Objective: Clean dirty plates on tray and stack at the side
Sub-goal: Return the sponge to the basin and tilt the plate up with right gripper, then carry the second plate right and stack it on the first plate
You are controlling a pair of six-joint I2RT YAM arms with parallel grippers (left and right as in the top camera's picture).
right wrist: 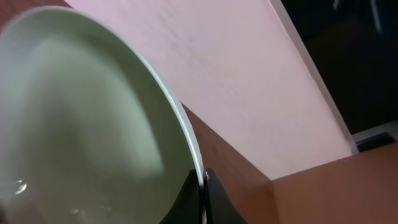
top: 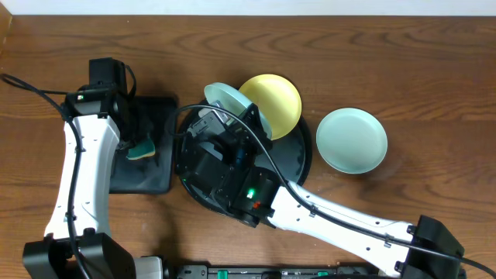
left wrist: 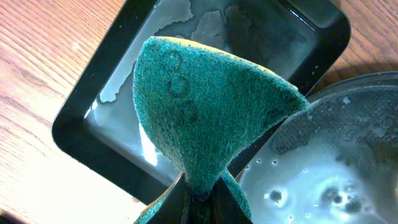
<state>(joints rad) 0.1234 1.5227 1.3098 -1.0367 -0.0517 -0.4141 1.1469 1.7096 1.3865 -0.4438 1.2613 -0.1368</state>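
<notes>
My right gripper (top: 236, 116) is shut on the rim of a pale mint-blue plate (top: 225, 98) and holds it tilted on edge above the round black tray (top: 298, 159). In the right wrist view the plate (right wrist: 81, 124) fills the left side, its rim pinched between the fingers (right wrist: 202, 196). A pale yellow plate (top: 273, 103) leans at the tray's far edge. A second mint-blue plate (top: 352, 139) lies on the table to the right. My left gripper (top: 138, 139) is shut on a teal sponge (left wrist: 205, 118), beside the wet plate (left wrist: 329, 162).
A rectangular black tray (top: 147, 174) with water in it lies under the left gripper; it also shows in the left wrist view (left wrist: 87, 134). The right arm (top: 333, 221) runs across the front of the wooden table (top: 403, 62).
</notes>
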